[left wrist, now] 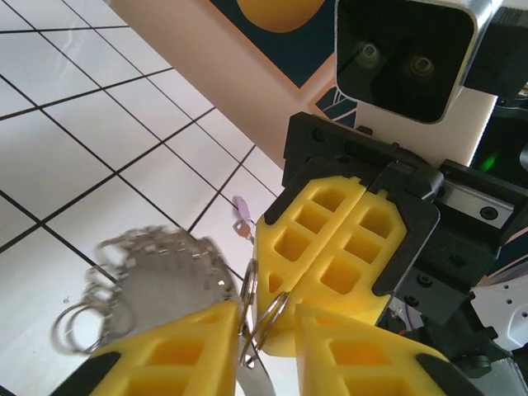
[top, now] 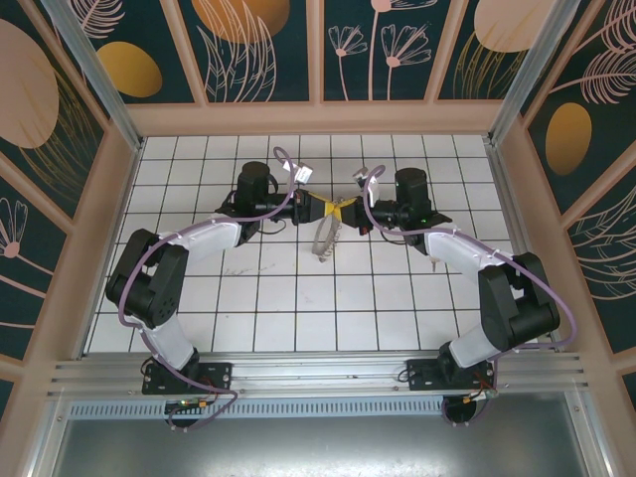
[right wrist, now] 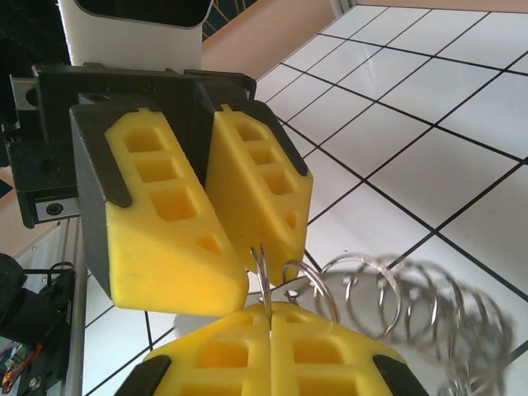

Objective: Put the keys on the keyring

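Both arms meet above the middle of the tiled floor. My right gripper is shut on one small wire ring of the keyring, whose hoop and fringe of rings hang below it. My left gripper faces it tip to tip, its jaws drawn in close around wire rings of the same keyring. Wire rings sit between the two grippers. In the right wrist view the left gripper pinches in just above my right fingertips.
A small purple-tagged metal piece lies on the white tiles beyond the grippers. Dark patterned walls with beige frames ring the floor. The open tiles lie between the arms and the near rail.
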